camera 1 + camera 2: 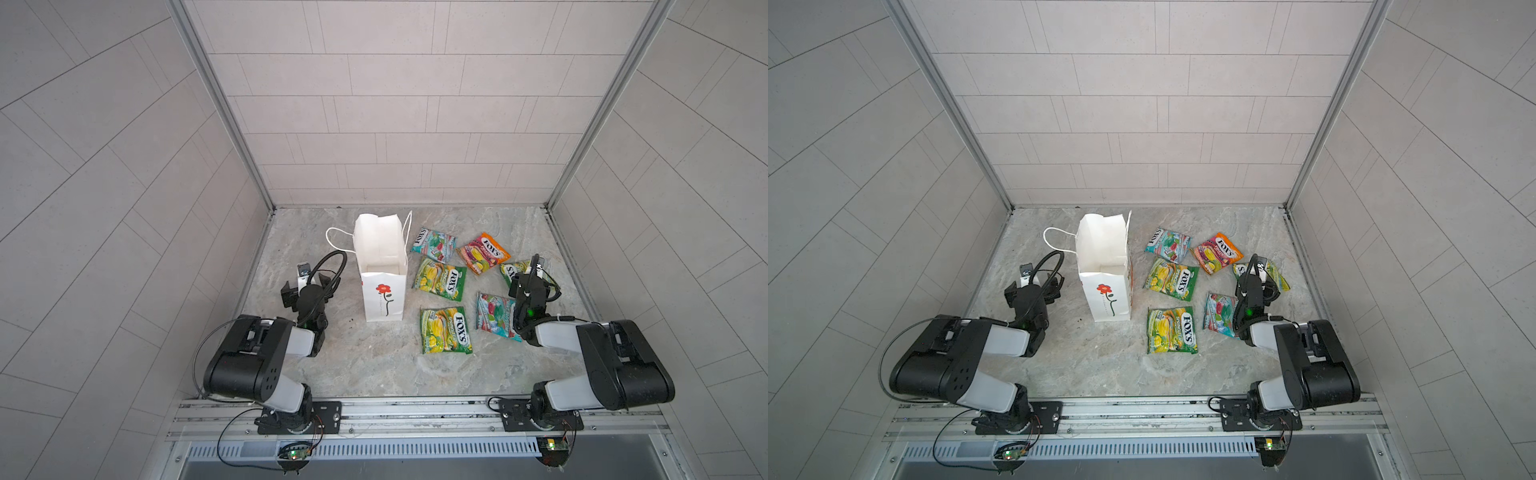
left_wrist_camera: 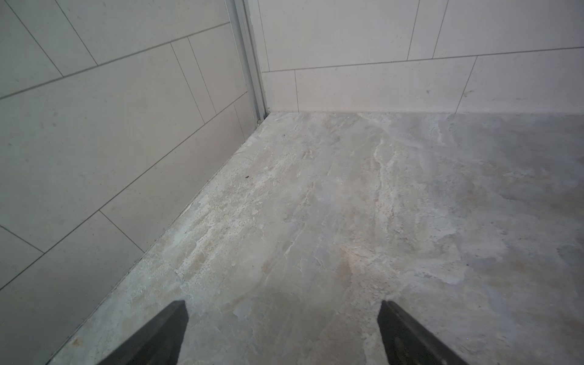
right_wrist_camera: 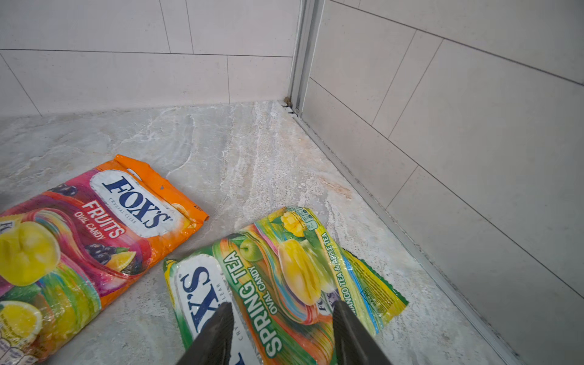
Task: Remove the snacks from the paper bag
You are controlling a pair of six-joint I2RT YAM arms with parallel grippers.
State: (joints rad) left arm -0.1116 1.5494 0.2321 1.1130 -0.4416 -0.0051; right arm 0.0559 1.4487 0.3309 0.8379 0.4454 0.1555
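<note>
The paper bag [image 1: 382,291] [image 1: 1106,291] stands upright with its top open; only white paper shows inside. Several snacks lie flat to its right: a teal-red pouch [image 1: 433,245], an orange-purple one [image 1: 483,252] [image 3: 94,227], two green-yellow ones [image 1: 440,284] [image 1: 445,330] and another teal-red one [image 1: 496,313]. A third green-yellow pouch [image 1: 510,271] [image 3: 284,268] lies at the far right, partly hidden by my right gripper [image 1: 528,282] [image 3: 282,313], which hovers over it, open. My left gripper [image 1: 308,286] [image 2: 282,316] is open over bare table left of the bag.
Tiled walls close in the marble table [image 1: 374,365] at the back and both sides; the right wall's metal rail [image 3: 379,208] runs close to the far-right pouch. The bag's cord handle [image 1: 336,239] droops toward the left arm.
</note>
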